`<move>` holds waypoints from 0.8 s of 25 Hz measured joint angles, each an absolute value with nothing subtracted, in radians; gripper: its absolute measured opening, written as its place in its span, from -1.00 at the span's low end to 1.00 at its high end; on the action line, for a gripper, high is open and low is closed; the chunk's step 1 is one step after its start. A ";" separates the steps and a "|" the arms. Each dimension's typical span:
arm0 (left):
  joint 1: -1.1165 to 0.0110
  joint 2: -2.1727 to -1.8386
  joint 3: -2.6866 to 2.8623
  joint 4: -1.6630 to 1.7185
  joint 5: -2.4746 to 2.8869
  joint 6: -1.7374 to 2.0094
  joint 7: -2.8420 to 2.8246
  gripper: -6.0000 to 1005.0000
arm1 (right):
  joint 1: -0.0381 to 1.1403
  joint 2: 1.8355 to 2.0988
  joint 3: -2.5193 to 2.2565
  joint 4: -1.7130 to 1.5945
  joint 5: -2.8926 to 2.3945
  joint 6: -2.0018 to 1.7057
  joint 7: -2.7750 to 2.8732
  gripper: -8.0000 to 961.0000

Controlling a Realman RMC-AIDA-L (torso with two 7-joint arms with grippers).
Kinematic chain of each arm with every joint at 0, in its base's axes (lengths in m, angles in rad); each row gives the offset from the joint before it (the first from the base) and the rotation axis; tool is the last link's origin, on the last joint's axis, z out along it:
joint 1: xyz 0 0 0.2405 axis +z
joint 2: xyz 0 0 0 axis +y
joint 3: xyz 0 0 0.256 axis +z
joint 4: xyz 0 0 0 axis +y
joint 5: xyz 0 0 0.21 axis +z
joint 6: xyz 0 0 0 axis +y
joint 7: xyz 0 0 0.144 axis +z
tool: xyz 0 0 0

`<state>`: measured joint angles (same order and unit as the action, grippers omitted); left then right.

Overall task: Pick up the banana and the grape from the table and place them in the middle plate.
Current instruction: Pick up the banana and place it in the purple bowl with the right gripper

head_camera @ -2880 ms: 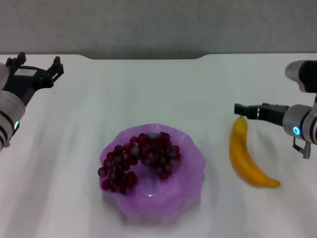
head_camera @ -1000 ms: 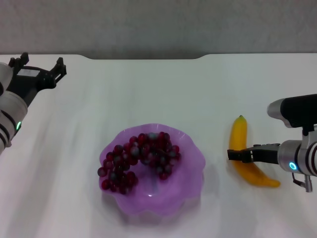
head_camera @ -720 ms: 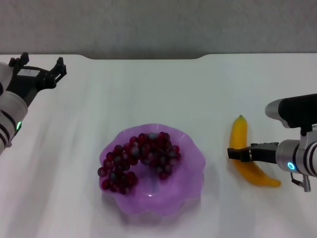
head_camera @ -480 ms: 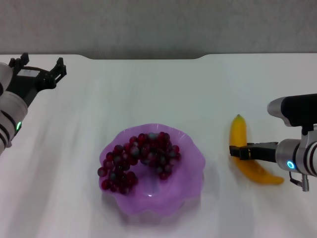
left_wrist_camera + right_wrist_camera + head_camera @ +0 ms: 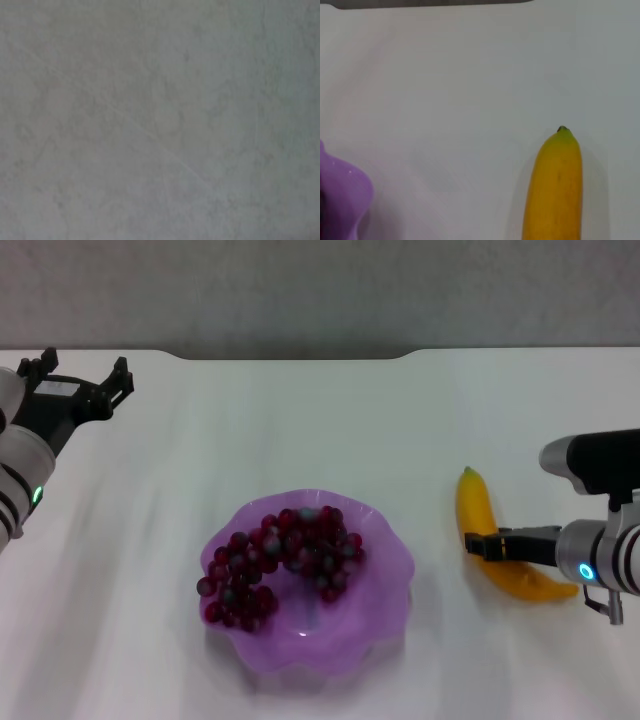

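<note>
The yellow banana [image 5: 470, 508] lies at the right of the white table [image 5: 300, 420], with its dark tip pointing away from me. My right gripper [image 5: 484, 545] reaches in from the right and is shut across the banana's middle. The banana's tip end also shows in the right wrist view [image 5: 555, 185]. The bunch of dark red-purple grapes [image 5: 285, 560] lies inside the purple scalloped plate [image 5: 392, 585] at the centre front. A piece of the plate's rim shows in the right wrist view [image 5: 342, 197]. My left gripper [image 5: 82, 380] is open and empty at the far left, away from everything.
The table's dark notched far edge [image 5: 300, 354] runs along the back. The left wrist view holds only a plain grey surface [image 5: 160, 120]. Bare tabletop lies between the plate and the banana.
The right gripper came down from the banana's far tip to its middle and closed on it. The banana has since shifted, its tip swinging left and its near end moving up and right.
</note>
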<state>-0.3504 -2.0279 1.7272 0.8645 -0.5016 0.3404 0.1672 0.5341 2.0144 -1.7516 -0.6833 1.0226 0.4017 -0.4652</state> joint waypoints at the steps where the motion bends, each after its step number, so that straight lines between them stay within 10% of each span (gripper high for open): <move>1: -0.350 -2.028 1.727 0.864 -0.502 0.340 0.167 0.78 | 0.533 2.014 -1.751 -0.693 1.021 0.401 -0.465 0.01; 20: -0.344 -2.028 1.727 0.865 -0.502 0.339 0.168 0.77 | 0.432 2.012 -1.756 -0.933 1.021 0.438 -0.474 0.10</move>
<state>-0.3435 -2.0279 1.7268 0.8646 -0.5016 0.3390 0.1678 0.4320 2.0119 -1.7563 -0.9331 1.0209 0.4384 -0.4739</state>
